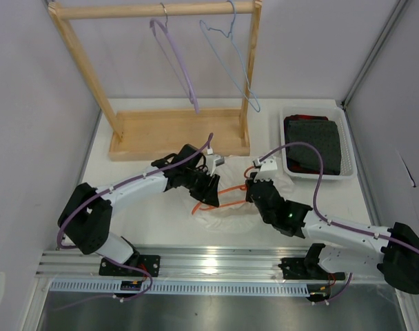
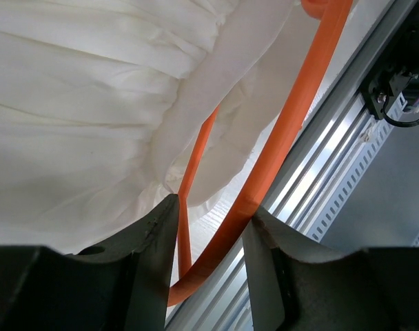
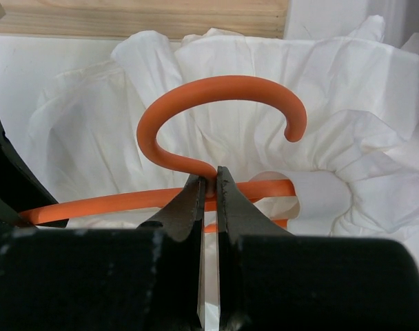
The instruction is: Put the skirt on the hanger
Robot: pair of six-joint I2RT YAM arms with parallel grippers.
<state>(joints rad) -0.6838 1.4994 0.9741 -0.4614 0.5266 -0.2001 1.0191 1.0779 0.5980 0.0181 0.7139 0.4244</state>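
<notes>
The skirt (image 1: 231, 218) lies bunched on the table (image 1: 147, 221), in front of the wooden rack (image 1: 175, 134) and between the two arms. The hanger (image 3: 220, 88) is held up over it, hook toward the right arm. In the left wrist view a band of the fabric crosses the hanger's thin lower bar, so the skirt looks only partly threaded.

The right gripper (image 3: 209, 185) has its jaws nearly closed, pinching the neck just below the hook. The left gripper (image 2: 209, 217) has its jaws partway apart around the hanger's corner, one finger against each bar; I judge this not yet a hold.

Risks noted:
- The neck pinch is narrow, so the hanger may pivot in it under any lift
- The thin fabric may slide off the bar if the hanger tips
- A frill near the left fingers may catch and drag
- The corner may slip out of the left jaws before they close
</notes>
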